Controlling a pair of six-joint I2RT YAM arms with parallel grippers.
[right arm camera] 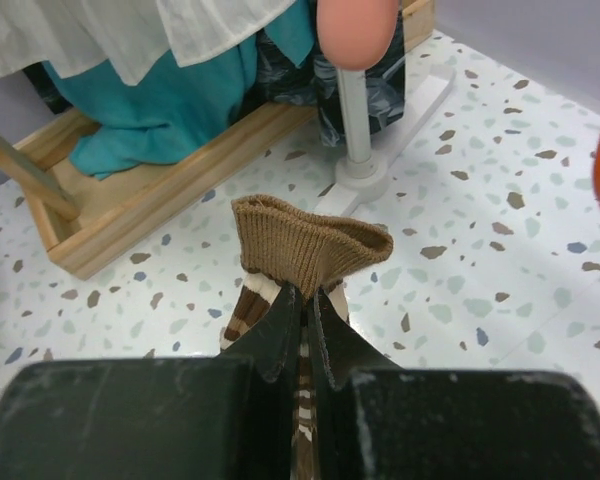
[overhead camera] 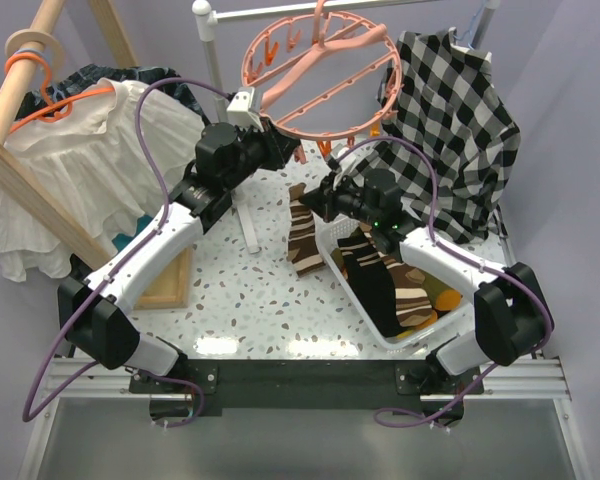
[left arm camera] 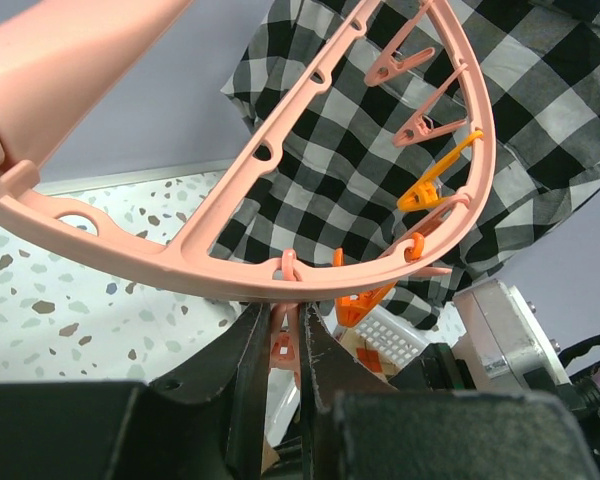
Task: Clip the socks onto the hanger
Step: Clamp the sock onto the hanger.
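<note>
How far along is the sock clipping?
Done: nothing visible; no sock hangs on the hanger. In hand: the right hand is shut on the cuff of a brown striped sock, and the left hand pinches one pink clip under the ring. Left: clip that sock, then the socks in the white basket.

White speckled terrazzo table [overhead camera: 250, 300], four things on it.
White plastic basket [overhead camera: 355, 295] at right near the front edge; wooden frame [overhead camera: 170, 285] base at left edge; white rack foot [overhead camera: 250, 235] running across centre-back; brown striped sock [overhead camera: 302, 245] just left of the basket, lower end seemingly touching the tabletop.
</note>
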